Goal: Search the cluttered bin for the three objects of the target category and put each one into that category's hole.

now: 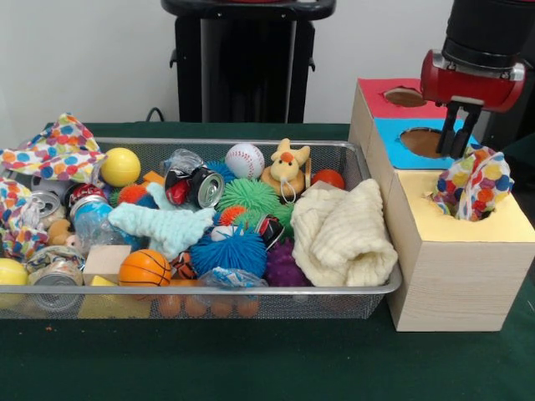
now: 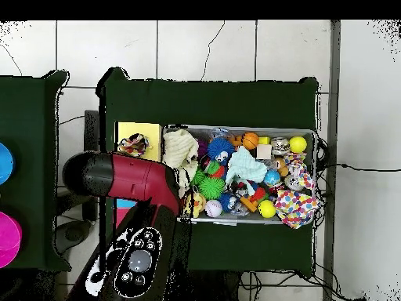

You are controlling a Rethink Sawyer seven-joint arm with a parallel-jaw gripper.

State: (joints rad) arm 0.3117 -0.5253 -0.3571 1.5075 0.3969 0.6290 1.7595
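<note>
The wire mesh bin is full of toys, balls and cans. One polka-dot cloth sticks up out of the hole in the yellow-topped wooden box and covers most of that hole. It also shows in the overhead view. A second polka-dot cloth drapes over the bin's far left corner. A third lies at the bin's left end. My gripper hangs just behind and above the cloth in the hole. It is open, empty and apart from the cloth.
A cream waffle-knit cloth fills the bin's right end beside the boxes. A mint fuzzy cloth lies mid-bin. The blue-topped box and the red-topped box stand behind the yellow one. In the overhead view my arm covers them.
</note>
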